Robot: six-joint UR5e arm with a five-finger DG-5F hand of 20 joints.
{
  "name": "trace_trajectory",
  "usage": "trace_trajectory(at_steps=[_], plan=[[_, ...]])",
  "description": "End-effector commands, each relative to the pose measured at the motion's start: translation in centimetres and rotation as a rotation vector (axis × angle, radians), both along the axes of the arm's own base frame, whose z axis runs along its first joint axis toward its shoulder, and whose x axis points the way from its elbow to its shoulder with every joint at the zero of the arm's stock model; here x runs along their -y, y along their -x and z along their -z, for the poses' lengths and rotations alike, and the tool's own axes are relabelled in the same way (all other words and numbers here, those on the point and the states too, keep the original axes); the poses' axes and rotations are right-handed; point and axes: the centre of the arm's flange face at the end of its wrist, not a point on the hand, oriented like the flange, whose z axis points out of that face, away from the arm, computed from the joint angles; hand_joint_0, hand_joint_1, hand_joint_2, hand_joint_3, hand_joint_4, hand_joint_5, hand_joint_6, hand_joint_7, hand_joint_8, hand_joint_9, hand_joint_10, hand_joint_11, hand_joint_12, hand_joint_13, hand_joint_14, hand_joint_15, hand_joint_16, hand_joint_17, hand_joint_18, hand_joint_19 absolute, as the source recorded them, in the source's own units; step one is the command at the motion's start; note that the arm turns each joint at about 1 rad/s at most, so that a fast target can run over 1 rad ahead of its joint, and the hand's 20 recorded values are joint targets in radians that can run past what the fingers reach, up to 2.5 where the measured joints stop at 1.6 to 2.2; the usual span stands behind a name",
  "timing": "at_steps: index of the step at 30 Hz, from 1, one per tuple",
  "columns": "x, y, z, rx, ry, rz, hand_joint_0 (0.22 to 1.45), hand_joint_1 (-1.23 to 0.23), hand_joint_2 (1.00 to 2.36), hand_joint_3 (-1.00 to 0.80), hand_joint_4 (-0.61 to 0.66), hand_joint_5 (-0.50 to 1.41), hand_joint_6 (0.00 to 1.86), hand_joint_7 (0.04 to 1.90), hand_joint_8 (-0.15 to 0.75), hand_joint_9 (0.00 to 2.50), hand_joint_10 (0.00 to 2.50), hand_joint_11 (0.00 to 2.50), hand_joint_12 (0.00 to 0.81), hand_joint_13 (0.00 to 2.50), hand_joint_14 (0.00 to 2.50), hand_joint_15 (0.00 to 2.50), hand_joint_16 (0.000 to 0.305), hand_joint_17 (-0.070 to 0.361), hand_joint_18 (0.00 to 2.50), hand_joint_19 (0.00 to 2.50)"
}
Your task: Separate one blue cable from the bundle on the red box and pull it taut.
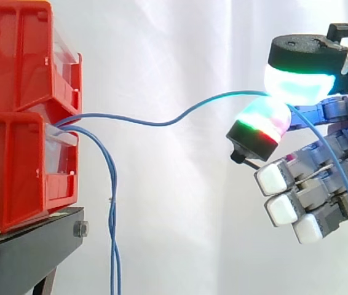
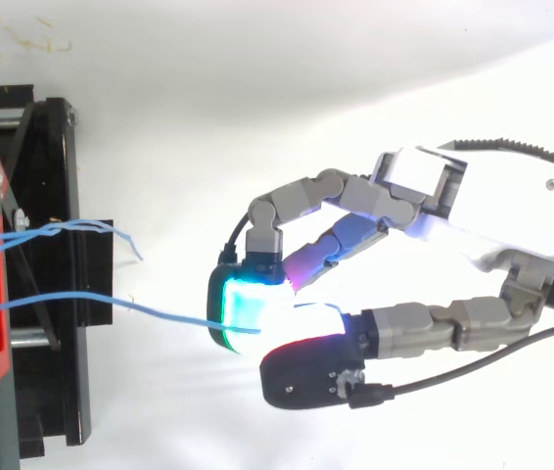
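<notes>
Two glowing pads (image 1: 297, 83) of the hand (image 1: 334, 184) were pressed together on one blue cable (image 1: 162, 121), pinching it between them. In the side view the upper pad shone white and cyan; the lower one, tilted beneath it, showed cyan, green and red. The other fingers were curled in below the pinch, their white pads facing away from the palm. From above, the hand (image 2: 512, 211) lay on its side, the two pinching digits arching forward from the palm and meeting at their tips, with a gap between them behind the pinch.

Ahead of the fingertips, the pinched cable ran off in a shallow wave to the red bins (image 1: 14, 61), well apart from the hand, and entered the gap between the upper and lower bin. Behind the pinch, its free length dropped down past the curled fingers. Loose blue cables (image 1: 113, 203) hung from the same gap, close by the bins and far from the hand. The bins sat on a black stand (image 1: 26, 246) before a white curtain (image 1: 180, 49).
</notes>
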Motion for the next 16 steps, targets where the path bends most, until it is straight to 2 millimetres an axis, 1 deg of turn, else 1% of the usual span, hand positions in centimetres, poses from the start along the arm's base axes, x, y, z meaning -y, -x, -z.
trace_trajectory(at_steps=[1, 16], plan=[[0.00, -0.02, -0.07, 0.002, -0.001, 0.001, 0.52, -0.77, 1.62, 0.08, -0.35, -0.08, 0.87, 1.25, 0.283, 0.95, 0.01, 0.36, 0.442, 0.88, 0.01, 0.37, 0.049, 0.110, 0.78, 0.28], [0.01, 0.02, 0.00, 0.000, 0.001, 0.001, 0.52, -0.77, 1.61, 0.08, -0.35, -0.08, 0.87, 1.25, 0.290, 0.97, 0.01, 0.37, 0.447, 0.88, 0.01, 0.36, 0.050, 0.112, 0.79, 0.27]])
